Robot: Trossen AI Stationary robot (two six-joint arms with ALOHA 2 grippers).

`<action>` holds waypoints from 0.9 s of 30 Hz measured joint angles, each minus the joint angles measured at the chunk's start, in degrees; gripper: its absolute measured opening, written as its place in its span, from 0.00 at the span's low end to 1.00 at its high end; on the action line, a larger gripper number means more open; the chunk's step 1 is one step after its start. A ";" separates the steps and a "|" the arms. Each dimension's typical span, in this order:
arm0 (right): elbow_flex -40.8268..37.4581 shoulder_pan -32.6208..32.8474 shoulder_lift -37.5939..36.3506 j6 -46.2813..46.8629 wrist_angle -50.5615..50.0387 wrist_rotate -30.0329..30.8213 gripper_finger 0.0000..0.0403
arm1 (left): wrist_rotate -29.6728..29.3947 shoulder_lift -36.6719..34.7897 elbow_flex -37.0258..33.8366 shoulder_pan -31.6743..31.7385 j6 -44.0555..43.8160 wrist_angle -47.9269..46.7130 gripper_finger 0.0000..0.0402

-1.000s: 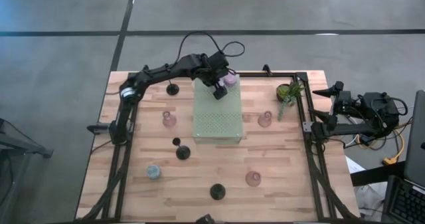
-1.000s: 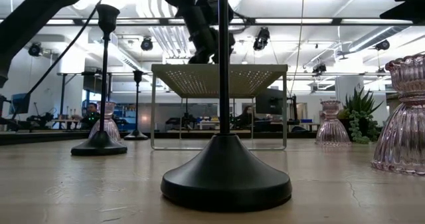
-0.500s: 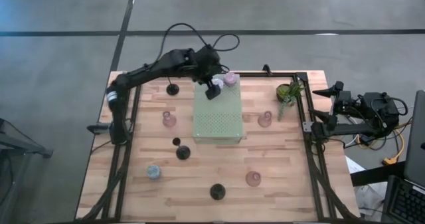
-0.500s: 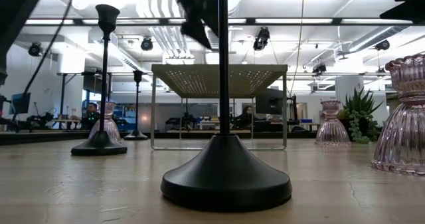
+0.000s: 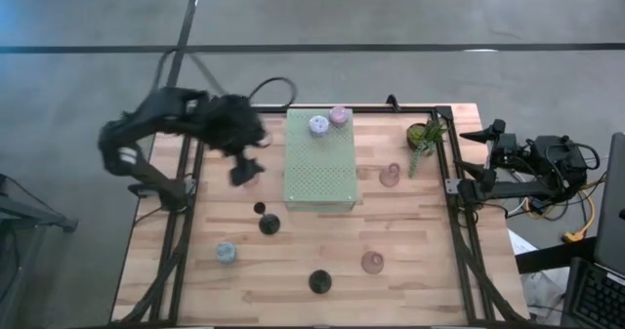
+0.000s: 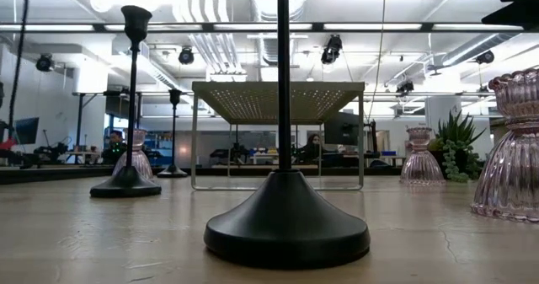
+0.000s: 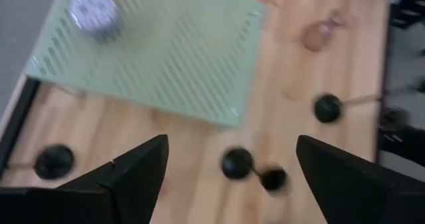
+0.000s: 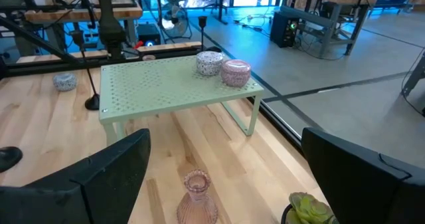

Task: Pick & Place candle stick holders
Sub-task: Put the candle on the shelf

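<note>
- The left gripper (image 5: 240,169) hangs over the left part of the table (image 5: 410,270), just left of the pale green perforated mat (image 5: 319,168). Its jaws stand apart with nothing between them.
- The right gripper (image 5: 467,135) waits off the table's right edge, beyond the frame rail. Its jaws are spread wide and hold nothing.
- The mat is a small raised stand on thin legs. Two round holders sit side by side at its far end: a lilac one (image 5: 318,126) and a pink one (image 5: 339,115), close together.
- A pink glass holder (image 5: 390,176) stands on the wood just right of the mat, near the small potted plant (image 5: 424,137).
- Another pink glass holder (image 5: 371,262) stands near the front edge, right of centre.
- A black holder (image 5: 319,281) with a round base stands at the front edge, near the middle.
- Another tall black holder stands left of the mat's near corner: the larger disc is its base (image 5: 269,225) and the smaller one (image 5: 260,209) its top cup.
- A pale blue round holder (image 5: 226,253) sits at front left, well apart from the mat.
- A pink glass holder (image 5: 250,179) shows partly beneath the left gripper; I cannot tell whether they touch.
</note>
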 joint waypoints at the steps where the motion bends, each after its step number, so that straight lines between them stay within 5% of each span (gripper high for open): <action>1: 0.00 0.02 0.00 0.00 -0.01 -0.01 0.95 | 0.00 -1.30 0.00 -1.51 -1.51 -0.92 0.83; 7: -0.01 0.01 0.00 -0.01 0.00 0.00 0.95 | -1.14 -7.78 -1.79 -11.32 -17.52 -0.57 0.83; 14: 0.00 0.01 0.00 0.00 0.01 0.00 0.95 | -4.27 -12.86 -12.65 -24.43 -32.21 -0.61 0.82; 20: 0.00 0.00 0.00 0.00 -0.01 0.00 0.95 | -1.90 -15.03 -25.19 -35.41 -34.07 -0.60 0.82; 27: 0.00 0.02 -0.01 0.00 0.00 0.00 0.95 | -0.21 -14.89 -38.62 -39.17 -33.86 -0.47 0.82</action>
